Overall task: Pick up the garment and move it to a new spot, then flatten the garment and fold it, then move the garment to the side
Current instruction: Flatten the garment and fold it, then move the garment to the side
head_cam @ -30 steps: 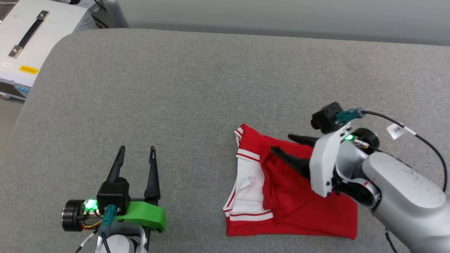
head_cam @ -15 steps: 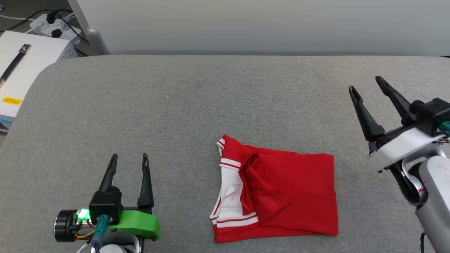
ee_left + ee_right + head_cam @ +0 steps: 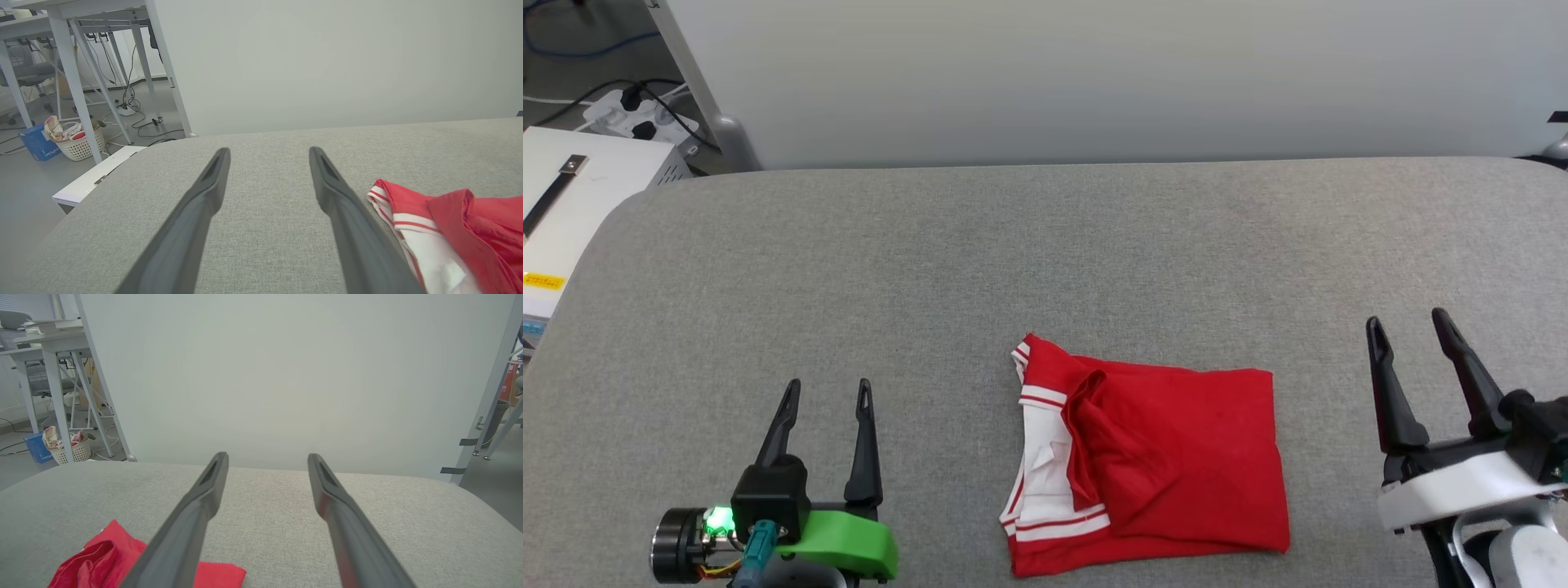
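Observation:
The garment [image 3: 1168, 461], red with white striped-trim sleeves, lies folded into a rough rectangle near the front middle of the grey padded table [image 3: 1045, 261]. A loose red flap sits bunched on its left half. My left gripper [image 3: 827, 392] rests open at the lower left, well clear of the cloth. At the lower right my right gripper [image 3: 1406, 322] is open too, apart from the garment's right edge. The left wrist view has the garment [image 3: 449, 241] at its right; the right wrist view catches the garment [image 3: 102, 559] at its lower left. Both open pairs of fingers hold nothing.
A white equipment box [image 3: 564, 220] with a black handle stands off the table's left edge, with a power strip [image 3: 645, 114] and cables behind. A pale wall panel [image 3: 1094, 82] runs along the far edge. A laundry basket [image 3: 79, 141] sits on the floor under desks.
My right gripper lifted off the garment, swung right and moved to the lower right. The camera tilted up, showing more of the wall. The garment stays folded in place.

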### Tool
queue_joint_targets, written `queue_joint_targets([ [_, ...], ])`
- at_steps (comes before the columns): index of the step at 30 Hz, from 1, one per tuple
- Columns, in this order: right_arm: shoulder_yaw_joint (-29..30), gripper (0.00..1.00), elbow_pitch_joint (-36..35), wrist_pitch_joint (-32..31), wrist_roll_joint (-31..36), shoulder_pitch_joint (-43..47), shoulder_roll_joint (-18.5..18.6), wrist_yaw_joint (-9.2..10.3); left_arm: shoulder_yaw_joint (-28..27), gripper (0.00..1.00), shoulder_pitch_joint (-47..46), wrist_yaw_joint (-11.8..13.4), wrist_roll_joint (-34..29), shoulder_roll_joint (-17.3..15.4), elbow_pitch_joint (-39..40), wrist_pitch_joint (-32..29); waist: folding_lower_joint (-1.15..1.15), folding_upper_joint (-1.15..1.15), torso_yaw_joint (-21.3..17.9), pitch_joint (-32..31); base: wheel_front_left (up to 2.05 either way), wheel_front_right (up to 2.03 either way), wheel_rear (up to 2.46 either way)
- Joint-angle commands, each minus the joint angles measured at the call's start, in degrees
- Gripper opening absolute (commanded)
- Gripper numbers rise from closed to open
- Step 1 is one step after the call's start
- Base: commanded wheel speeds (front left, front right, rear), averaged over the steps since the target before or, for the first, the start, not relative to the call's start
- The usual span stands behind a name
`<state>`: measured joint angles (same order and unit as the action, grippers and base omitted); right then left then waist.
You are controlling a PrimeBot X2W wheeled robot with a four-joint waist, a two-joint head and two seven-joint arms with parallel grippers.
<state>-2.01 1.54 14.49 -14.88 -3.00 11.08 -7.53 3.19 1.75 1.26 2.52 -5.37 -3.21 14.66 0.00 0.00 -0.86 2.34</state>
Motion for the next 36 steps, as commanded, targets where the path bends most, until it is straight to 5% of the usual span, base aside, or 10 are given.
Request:
queue_joint_targets([
  [1,0.36,1.00,-0.82,0.50,0.78,1.59,-0.48,0.04,-0.02,1.00,1.20,-0.18,0.22,0.14,0.05,0.34,0.00,0.00,0.06,-0.48,0.00,0.00,0.00],
  [23,1.87,1.00,-1.18,0.51,1.98,8.65,-3.58,0.04,-0.08,1.00,2.82,-0.51,0.27,0.57,-0.59,0.34,0.00,0.00,1.59,-1.08,0.00,0.00,0.00],
  [30,2.79,1.00,-2.13,0.11,-2.07,0.83,0.67,0.04,-0.22,1.00,1.87,-0.44,0.32,0.72,-0.58,0.34,0.00,0.00,2.03,0.20,0.00,0.00,0.00],
  [36,-1.70,1.00,-3.19,-14.07,-10.63,-9.60,9.79,0.04,-0.25,1.00,0.92,-0.50,0.19,0.80,-0.77,0.34,0.00,0.00,2.62,1.78,0.00,0.00,0.00],
])
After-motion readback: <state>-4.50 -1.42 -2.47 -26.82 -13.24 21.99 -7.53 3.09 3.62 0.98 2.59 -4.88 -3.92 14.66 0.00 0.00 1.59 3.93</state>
